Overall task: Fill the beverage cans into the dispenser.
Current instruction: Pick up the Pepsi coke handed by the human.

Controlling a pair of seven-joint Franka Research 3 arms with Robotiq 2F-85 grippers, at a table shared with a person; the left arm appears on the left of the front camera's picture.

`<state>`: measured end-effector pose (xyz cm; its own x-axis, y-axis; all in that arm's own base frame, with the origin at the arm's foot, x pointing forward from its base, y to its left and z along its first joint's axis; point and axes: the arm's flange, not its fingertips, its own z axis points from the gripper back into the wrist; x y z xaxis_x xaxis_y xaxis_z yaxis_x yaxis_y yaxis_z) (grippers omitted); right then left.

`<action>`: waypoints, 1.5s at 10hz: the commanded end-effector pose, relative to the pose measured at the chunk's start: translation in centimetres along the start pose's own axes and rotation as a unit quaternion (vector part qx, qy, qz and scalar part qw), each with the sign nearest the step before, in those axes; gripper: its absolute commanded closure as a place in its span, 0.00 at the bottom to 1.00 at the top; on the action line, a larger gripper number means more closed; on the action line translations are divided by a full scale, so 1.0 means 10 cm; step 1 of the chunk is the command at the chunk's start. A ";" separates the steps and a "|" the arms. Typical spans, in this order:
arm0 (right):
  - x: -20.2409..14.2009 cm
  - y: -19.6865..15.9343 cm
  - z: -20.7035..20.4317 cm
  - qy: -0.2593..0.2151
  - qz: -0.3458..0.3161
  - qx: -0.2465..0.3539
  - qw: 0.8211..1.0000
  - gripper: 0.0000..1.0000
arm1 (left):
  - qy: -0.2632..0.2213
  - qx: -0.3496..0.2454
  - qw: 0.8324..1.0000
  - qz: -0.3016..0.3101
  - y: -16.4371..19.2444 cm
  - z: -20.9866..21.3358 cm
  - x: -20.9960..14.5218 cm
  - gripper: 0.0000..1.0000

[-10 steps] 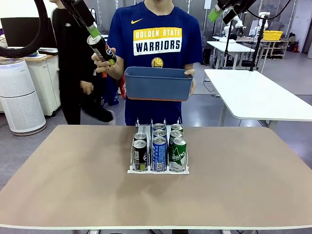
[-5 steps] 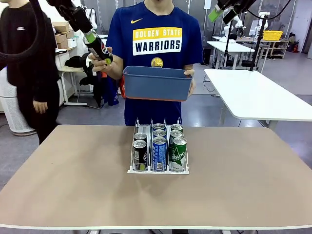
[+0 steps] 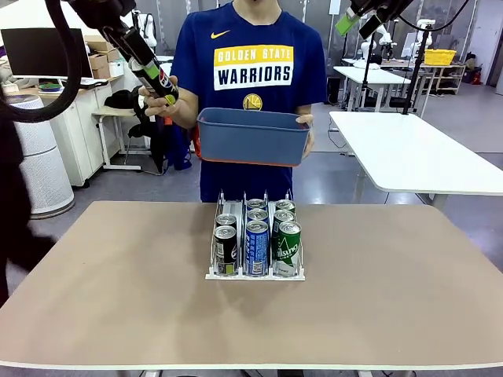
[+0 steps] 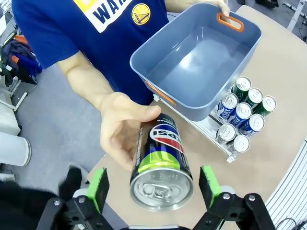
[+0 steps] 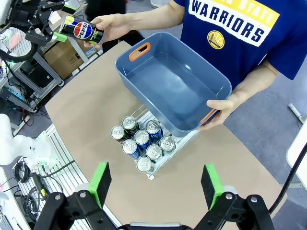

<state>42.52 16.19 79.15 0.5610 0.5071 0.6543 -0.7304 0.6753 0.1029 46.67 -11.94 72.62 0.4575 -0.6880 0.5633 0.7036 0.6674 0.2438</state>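
Observation:
A person's hand [image 4: 120, 132] holds out a black Pepsi can [image 4: 160, 158] [image 3: 163, 81], tilted, high at the far left. My left gripper [image 4: 153, 184] [image 3: 145, 61] is open around the can's silver top, with a gap showing on each side of it. The white-based dispenser [image 3: 255, 275] [image 5: 153, 175] stands mid-table with several cans in it: black in the left lane, blue in the middle, green on the right. High at the far right, my right gripper [image 5: 156, 184] [image 3: 350, 20] is open and holds nothing.
The person's other hand holds a blue-grey tub [image 3: 251, 141] [image 5: 168, 81] with nothing in it, above the table's far edge behind the dispenser. The brown table [image 3: 118, 298] is bare around the rack. A white table [image 3: 409, 149] stands beyond on the right. A dark bystander [image 3: 12, 220] is at the left edge.
The left gripper and the hand-held can have shifted slightly down. A bystander behind has walked left to the picture's edge. The right gripper, tub and dispenser have not moved.

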 end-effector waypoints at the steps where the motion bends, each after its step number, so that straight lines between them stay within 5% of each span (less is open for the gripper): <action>1: 0.00 0.01 0.00 0.002 -0.002 0.000 1.000 0.00 | -0.021 -0.012 1.000 -0.009 0.03 -0.09 -0.09 0.00; 15: 0.00 0.01 0.00 0.002 -0.002 0.000 1.000 0.00 | -0.015 -0.012 1.000 -0.005 0.02 -0.11 -0.01 0.00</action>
<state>42.52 16.19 79.15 0.5610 0.5071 0.6543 -0.7304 0.6753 0.1029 47.42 -12.22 71.69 0.4324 -0.6867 0.5843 0.7228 0.6514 0.2308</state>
